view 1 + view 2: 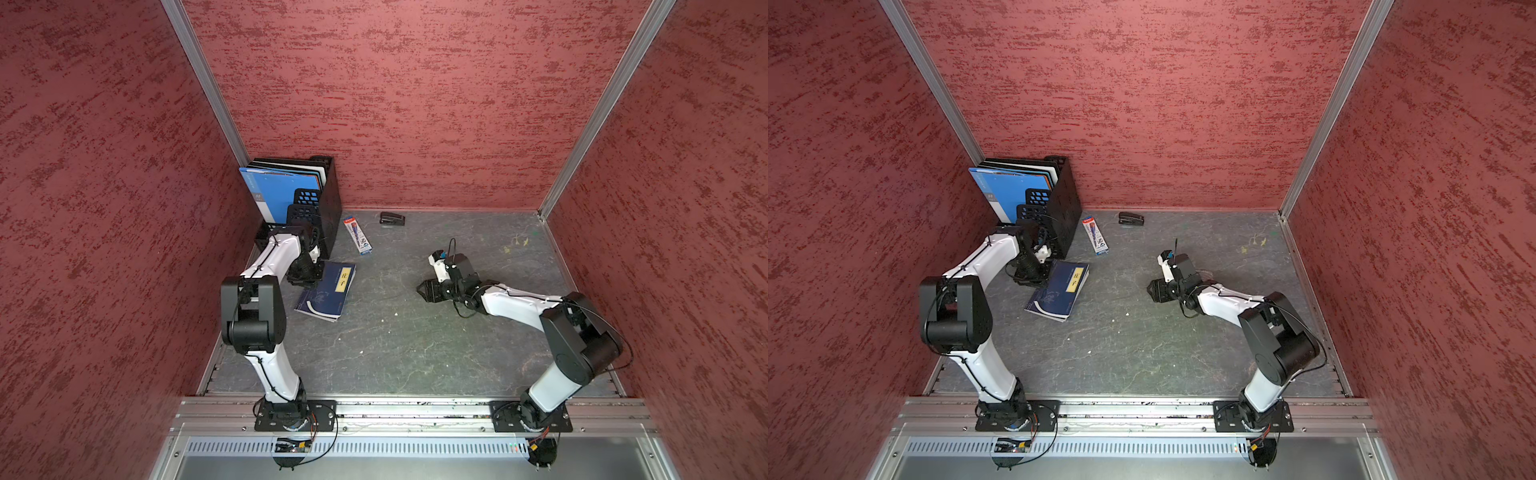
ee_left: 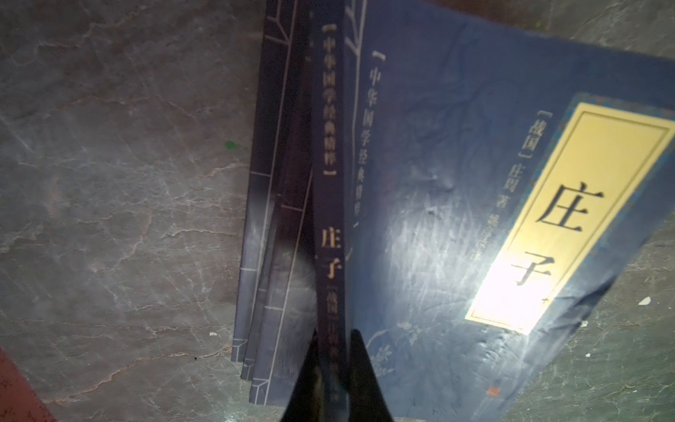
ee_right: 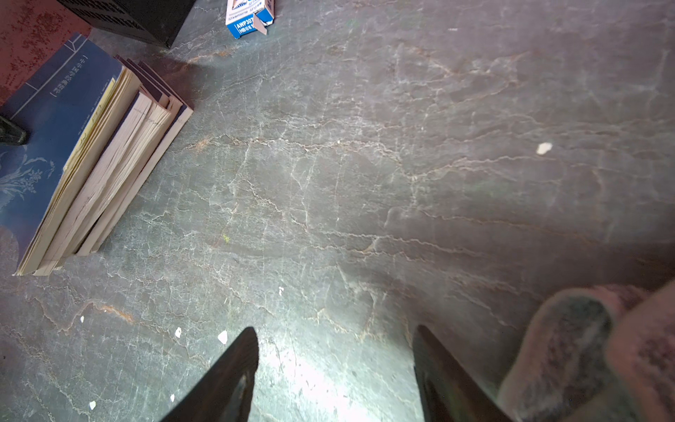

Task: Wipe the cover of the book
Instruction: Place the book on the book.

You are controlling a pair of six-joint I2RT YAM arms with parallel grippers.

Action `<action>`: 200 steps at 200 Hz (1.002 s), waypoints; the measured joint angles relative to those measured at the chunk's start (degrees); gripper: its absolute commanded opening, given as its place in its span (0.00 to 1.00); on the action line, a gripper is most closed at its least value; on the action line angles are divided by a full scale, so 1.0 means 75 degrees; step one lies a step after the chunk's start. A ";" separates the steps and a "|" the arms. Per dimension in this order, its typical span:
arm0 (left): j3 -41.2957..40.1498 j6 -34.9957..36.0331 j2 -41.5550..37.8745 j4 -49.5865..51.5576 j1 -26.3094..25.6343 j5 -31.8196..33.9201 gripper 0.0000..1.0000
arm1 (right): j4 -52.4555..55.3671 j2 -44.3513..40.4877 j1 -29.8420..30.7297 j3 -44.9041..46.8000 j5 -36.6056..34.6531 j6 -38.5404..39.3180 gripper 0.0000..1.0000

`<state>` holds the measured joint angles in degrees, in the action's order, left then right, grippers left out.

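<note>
- Book point(image 1: 328, 291): is tilted, with its spine raised between the fingers of the left claw point(image 2: 334, 350). That claw is clenched; it pinches the spine.
- Right claw point(image 3: 338, 332): released and empty, with the book well to its left.
- Pinkish cloth point(image 3: 569, 347), as it seems: just beside that claw, not held.
- Judgement: wiping has not begun, so the whole cover is left.

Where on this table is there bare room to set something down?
Bare tabletop: the wide front stretch between the books and the right gripper, and the back right corner beyond the stapler. Crowded: back left, where file rack, pencil box, books and left gripper cluster.
</note>
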<state>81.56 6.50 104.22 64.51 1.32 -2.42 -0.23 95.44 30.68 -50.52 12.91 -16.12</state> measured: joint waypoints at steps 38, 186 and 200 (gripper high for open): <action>0.0006 0.0198 -0.0017 -0.0061 0.0000 -0.0017 0.09 | -0.0003 0.0026 0.0000 0.0000 0.0000 0.0000 0.67; -0.0198 0.0475 -0.0032 -0.0391 -0.0105 0.0901 0.56 | -0.0058 0.0023 0.0000 0.0055 0.0000 0.0000 0.68; -0.0198 0.0423 -0.0032 -0.0414 -0.0160 0.1096 0.69 | -0.0058 0.0023 0.0000 0.0061 -0.0003 0.0000 0.68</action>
<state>80.07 9.67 103.98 61.41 0.12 5.80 -0.67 95.61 30.68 -50.06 12.88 -16.12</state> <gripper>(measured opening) 0.600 0.679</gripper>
